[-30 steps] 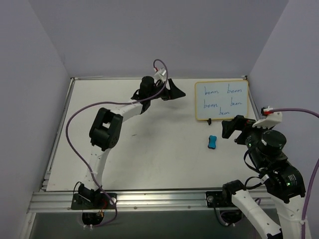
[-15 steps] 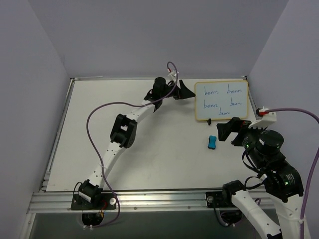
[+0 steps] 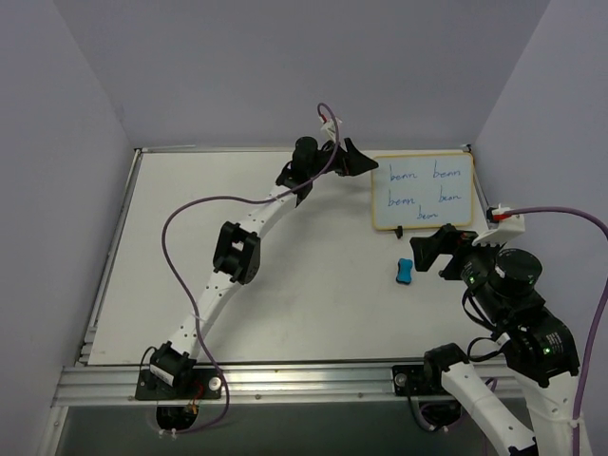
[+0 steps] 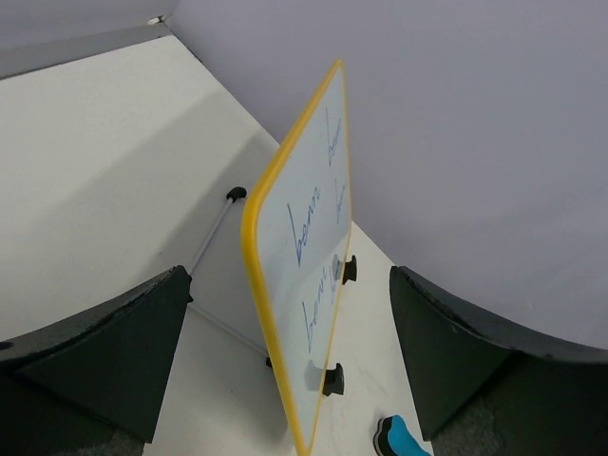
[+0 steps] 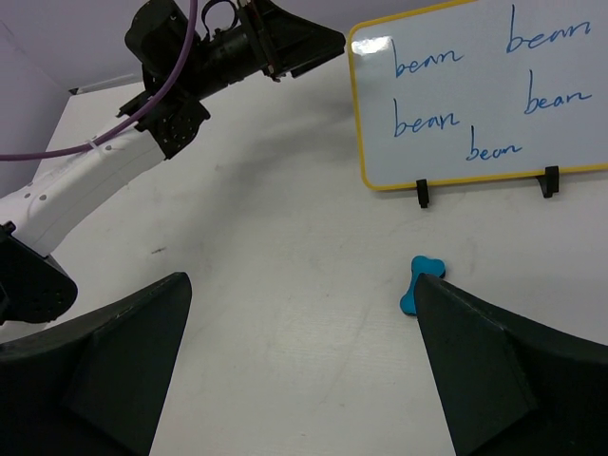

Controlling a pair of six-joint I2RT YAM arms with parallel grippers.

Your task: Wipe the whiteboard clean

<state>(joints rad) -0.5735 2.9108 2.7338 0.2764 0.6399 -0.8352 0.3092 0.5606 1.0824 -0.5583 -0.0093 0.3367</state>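
Observation:
The whiteboard (image 3: 423,190) stands upright on small black feet at the back right. It has a yellow frame and several blue handwritten words. My left gripper (image 3: 359,160) is open just left of its upper left corner. In the left wrist view the whiteboard (image 4: 318,237) shows almost edge-on, its yellow edge ahead between the open fingers (image 4: 104,351) of the left gripper (image 4: 290,285). A small blue eraser (image 3: 405,272) lies on the table in front of the board. My right gripper (image 3: 432,249) hovers open just right of the eraser (image 5: 421,283), holding nothing.
The whiteboard (image 5: 484,95) rests on a thin wire stand (image 4: 211,236) behind it. Purple-grey walls close the table at the back and both sides. The long left arm (image 3: 237,249) stretches diagonally across the table's middle. The right gripper (image 5: 299,285) looks toward the eraser and the whiteboard.
The left arm has stretched out and swung right, bringing its gripper up to the whiteboard's left edge. The right gripper shifted slightly left toward the eraser.

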